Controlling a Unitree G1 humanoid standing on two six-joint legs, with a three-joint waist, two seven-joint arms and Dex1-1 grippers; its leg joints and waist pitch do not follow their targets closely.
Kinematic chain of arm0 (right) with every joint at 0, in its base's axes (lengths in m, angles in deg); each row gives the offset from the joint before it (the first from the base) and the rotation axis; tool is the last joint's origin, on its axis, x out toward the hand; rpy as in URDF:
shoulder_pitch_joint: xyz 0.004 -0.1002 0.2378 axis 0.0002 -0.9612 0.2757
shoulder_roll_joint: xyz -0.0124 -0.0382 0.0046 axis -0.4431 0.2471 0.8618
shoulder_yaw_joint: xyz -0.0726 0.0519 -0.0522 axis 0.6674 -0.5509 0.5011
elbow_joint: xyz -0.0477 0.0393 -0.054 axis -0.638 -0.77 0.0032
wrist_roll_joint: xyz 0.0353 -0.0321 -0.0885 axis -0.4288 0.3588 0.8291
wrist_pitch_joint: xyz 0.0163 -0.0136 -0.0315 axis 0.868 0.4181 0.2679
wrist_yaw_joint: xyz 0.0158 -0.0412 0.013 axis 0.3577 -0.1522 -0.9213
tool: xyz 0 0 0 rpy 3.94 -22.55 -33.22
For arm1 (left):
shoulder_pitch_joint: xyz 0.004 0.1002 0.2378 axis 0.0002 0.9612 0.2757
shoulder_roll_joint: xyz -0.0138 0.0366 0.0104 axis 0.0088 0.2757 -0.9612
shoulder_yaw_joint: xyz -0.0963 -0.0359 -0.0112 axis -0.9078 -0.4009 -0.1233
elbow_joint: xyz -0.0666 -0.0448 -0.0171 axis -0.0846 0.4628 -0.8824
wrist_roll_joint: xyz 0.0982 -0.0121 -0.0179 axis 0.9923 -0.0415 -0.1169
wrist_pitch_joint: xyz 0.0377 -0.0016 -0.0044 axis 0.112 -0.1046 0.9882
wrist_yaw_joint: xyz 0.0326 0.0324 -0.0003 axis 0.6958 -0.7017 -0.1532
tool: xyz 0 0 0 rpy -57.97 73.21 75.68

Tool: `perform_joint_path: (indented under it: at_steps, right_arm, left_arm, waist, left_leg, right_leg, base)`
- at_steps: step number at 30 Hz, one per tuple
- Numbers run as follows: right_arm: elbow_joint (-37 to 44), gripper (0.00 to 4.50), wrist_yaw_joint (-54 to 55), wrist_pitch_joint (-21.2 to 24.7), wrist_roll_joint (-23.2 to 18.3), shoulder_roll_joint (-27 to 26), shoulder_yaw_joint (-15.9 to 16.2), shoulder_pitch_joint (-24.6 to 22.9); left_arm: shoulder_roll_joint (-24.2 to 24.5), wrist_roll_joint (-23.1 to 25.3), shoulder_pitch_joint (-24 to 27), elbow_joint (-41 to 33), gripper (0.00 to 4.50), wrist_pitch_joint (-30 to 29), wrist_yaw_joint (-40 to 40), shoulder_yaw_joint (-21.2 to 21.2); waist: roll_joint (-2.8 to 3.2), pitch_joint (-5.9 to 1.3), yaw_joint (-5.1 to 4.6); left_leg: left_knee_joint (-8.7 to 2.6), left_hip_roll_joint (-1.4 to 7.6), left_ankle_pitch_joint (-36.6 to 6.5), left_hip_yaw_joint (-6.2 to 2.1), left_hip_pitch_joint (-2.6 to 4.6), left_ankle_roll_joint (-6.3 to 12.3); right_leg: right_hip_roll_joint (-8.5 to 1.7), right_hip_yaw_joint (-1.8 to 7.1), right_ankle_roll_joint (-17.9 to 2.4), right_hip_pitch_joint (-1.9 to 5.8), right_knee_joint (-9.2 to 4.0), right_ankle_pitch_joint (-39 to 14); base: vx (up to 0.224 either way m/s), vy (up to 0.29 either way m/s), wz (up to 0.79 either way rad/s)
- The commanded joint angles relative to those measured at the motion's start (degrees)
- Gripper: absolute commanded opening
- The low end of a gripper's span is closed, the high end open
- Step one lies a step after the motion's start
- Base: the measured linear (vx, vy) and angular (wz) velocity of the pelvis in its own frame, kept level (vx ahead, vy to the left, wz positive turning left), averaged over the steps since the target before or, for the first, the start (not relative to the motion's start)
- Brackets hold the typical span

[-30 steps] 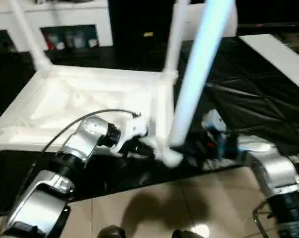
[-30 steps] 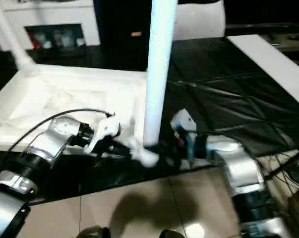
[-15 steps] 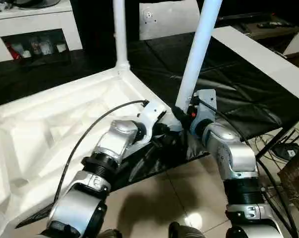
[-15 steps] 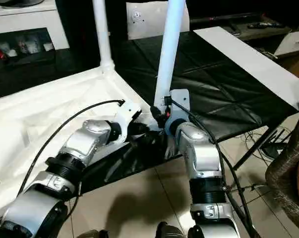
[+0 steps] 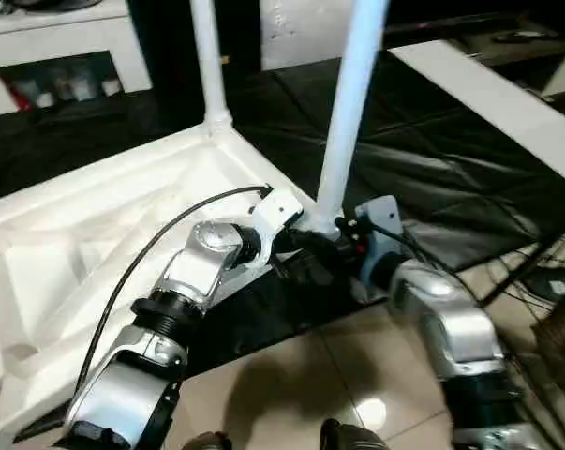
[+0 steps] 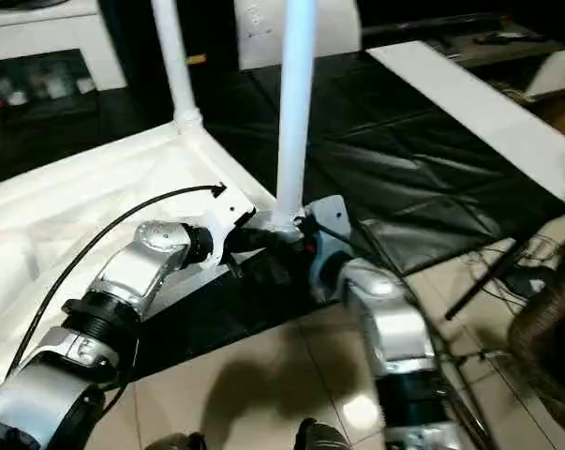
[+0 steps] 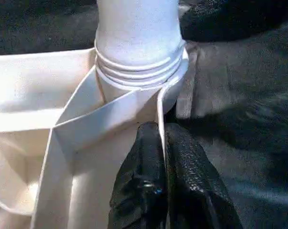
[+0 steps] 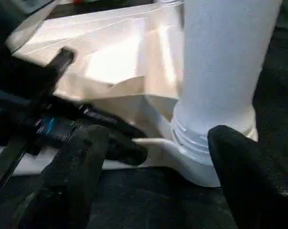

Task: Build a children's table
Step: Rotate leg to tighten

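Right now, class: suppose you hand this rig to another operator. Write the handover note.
Left gripper: shut on the tabletop rim, beside the near corner socket.
Right gripper: open around the near leg at its base, not clamped.
Tabletop lies underside up on the black work table.
Done: near leg and far leg stand upright in sockets.
Left: check the near leg is seated; other corners unseen.

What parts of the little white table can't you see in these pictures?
- The top of the near white tubular leg: cut off by the head views' upper edge.
- The top of the far white leg: cut off by that same edge.
- The white ribbed square tabletop: its left side runs past the head views' edge, so further legs cannot be told.
- How deep the near leg sits in its round corner socket: the socket wall hides it.
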Motion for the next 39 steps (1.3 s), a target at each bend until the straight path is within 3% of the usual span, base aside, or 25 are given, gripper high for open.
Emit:
perform_joint_path:
  at_steps: [1,2,4,7,11,15,17,18,20,24,26,33,36,39]
  right_arm:
    - [1.9,3.93,-4.0,-1.6,-0.8,2.2,0.6,-0.3]
    - [2.3,3.99,-5.7,-2.4,-0.9,3.9,0.6,-0.7]
    - [2.8,4.01,-7.4,-2.7,-1.1,5.2,0.9,-0.9]
    - [5.0,4.38,-14.1,-3.6,-2.9,10.5,1.7,-1.8]
    - [6.8,4.46,-22.4,-3.7,-4.6,16.9,2.2,-1.7]
    - [6.5,4.46,-25.6,-5.1,-4.9,19.1,3.1,-1.0]
    - [6.0,4.46,-27.3,-5.6,-5.2,19.6,3.9,-0.7]
    - [5.6,4.46,-28.5,-6.1,-5.7,19.9,4.4,-0.5]
    - [4.2,4.13,-30.2,-7.5,-6.0,20.0,5.2,-0.1]
    - [1.2,4.01,-32.8,-9.3,-6.0,19.6,6.2,1.1]
    - [-1.1,3.68,-34.0,-9.9,-6.1,19.0,6.7,2.6]
    - [-7.0,3.20,-37.6,-13.4,-5.6,17.9,9.0,6.6]
    - [-8.4,2.84,-39.3,-13.9,-5.8,17.4,9.6,7.6]
    - [-9.4,2.55,-40.5,-14.3,-5.8,17.2,10.2,8.2]
  left_arm:
    - [1.6,-0.1,0.9,-1.0,0.00,4.2,6.5,2.5]
    - [2.7,-0.4,1.2,-1.1,0.00,5.5,8.9,3.3]
    - [3.5,-0.2,1.3,-0.8,0.00,6.8,10.4,3.9]
    - [6.3,-0.1,1.4,0.1,0.00,10.7,16.7,5.9]
    - [10.0,0.4,0.7,1.8,0.00,15.4,25.3,8.5]
    - [11.8,0.0,0.2,2.1,0.00,17.2,30.5,9.5]
    - [12.4,-0.1,0.0,2.3,0.00,18.2,32.7,10.1]
    - [12.7,-0.2,-0.1,2.5,0.00,18.9,33.9,10.5]
    - [13.1,-0.3,-0.4,2.8,0.00,19.9,36.1,11.1]
    - [13.2,-0.4,-0.7,3.2,0.00,21.2,38.6,11.6]
    - [13.1,-0.2,-0.9,3.3,0.00,22.0,39.7,12.1]
    - [12.5,-0.1,-1.4,3.7,0.00,22.9,40.7,12.6]
    - [12.4,0.0,-1.5,4.0,0.00,23.3,40.6,12.6]
    - [12.4,0.1,-1.5,4.2,0.00,23.4,40.6,12.5]
  waist:
    - [-0.24,-4.39,0.79]
    - [-0.51,-4.48,0.89]
    - [-0.37,-4.64,1.68]
    - [-0.25,-4.60,2.41]
    - [-0.29,-4.35,3.02]
    - [-0.29,-4.21,3.14]
    - [-0.32,-4.22,3.26]
    - [-0.74,-4.24,3.23]
    - [-0.50,-4.33,3.41]
    - [-0.62,-4.20,3.84]
    - [-0.76,-4.24,4.14]
    - [-0.97,-4.00,4.11]
    - [-1.36,-4.10,4.12]
    - [-1.32,-4.14,4.19]
  left_leg:
    - [-3.43,1.98,-11.7,-0.03,0.27,4.95]
    - [-3.32,1.98,-11.3,-0.03,0.23,4.97]
    - [-3.09,2.06,-8.3,0.05,0.12,5.18]
    - [-2.96,2.32,-7.7,0.30,0.52,5.49]
    - [-3.20,2.54,-10.7,0.26,0.74,4.62]
    - [-3.44,2.67,-13.6,0.25,1.08,2.89]
    - [-3.42,2.64,-13.3,0.28,1.00,2.63]
    - [-3.40,2.66,-13.0,0.32,0.91,2.69]
    - [-3.33,2.69,-12.4,0.29,0.88,2.88]
    - [-3.21,2.78,-12.6,0.38,0.93,2.69]
    - [-3.17,2.75,-12.5,0.39,0.93,2.66]
    - [-3.26,2.76,-13.7,0.29,0.82,2.14]
    - [-3.17,2.78,-12.8,0.33,0.77,2.45]
    - [-3.16,2.81,-12.1,0.35,0.71,2.83]
  right_leg:
    - [-2.91,2.28,-12.3,3.17,-3.20,-16.0]
    - [-2.83,2.28,-12.5,3.26,-3.00,-15.4]
    - [-2.76,2.35,-13.4,3.46,-2.07,-11.5]
    - [-2.62,2.40,-14.6,3.34,-1.69,-9.3]
    - [-2.63,2.35,-14.2,3.42,-1.83,-12.3]
    - [-3.00,2.44,-13.1,3.25,-2.37,-17.8]
    - [-2.94,2.45,-13.0,3.25,-2.35,-18.0]
    - [-2.93,2.45,-13.0,3.29,-2.25,-17.7]
    - [-3.04,2.45,-13.0,3.27,-2.16,-17.4]
    - [-3.02,2.52,-13.4,3.00,-1.97,-17.8]
    - [-3.03,2.48,-13.4,3.02,-1.85,-17.9]
    - [-3.13,2.46,-12.2,2.92,-2.11,-21.3]
    - [-3.01,2.46,-12.7,2.95,-1.80,-19.4]
    - [-2.99,2.43,-13.1,3.00,-1.65,-18.2]
  base:
    - [0.000,0.000,0.00]
    - [0.000,0.000,0.00]
    - [0.000,0.000,0.00]
    - [0.000,0.000,0.00]
    - [0.000,0.000,0.00]
    - [0.000,0.000,0.00]
    - [0.000,0.000,0.00]
    - [0.000,0.000,0.00]
    - [0.000,0.000,0.00]
    - [0.000,0.000,0.00]
    - [0.000,0.000,0.00]
    - [0.000,0.000,0.00]
    - [0.000,0.000,0.00]
    - [0.000,0.000,0.00]
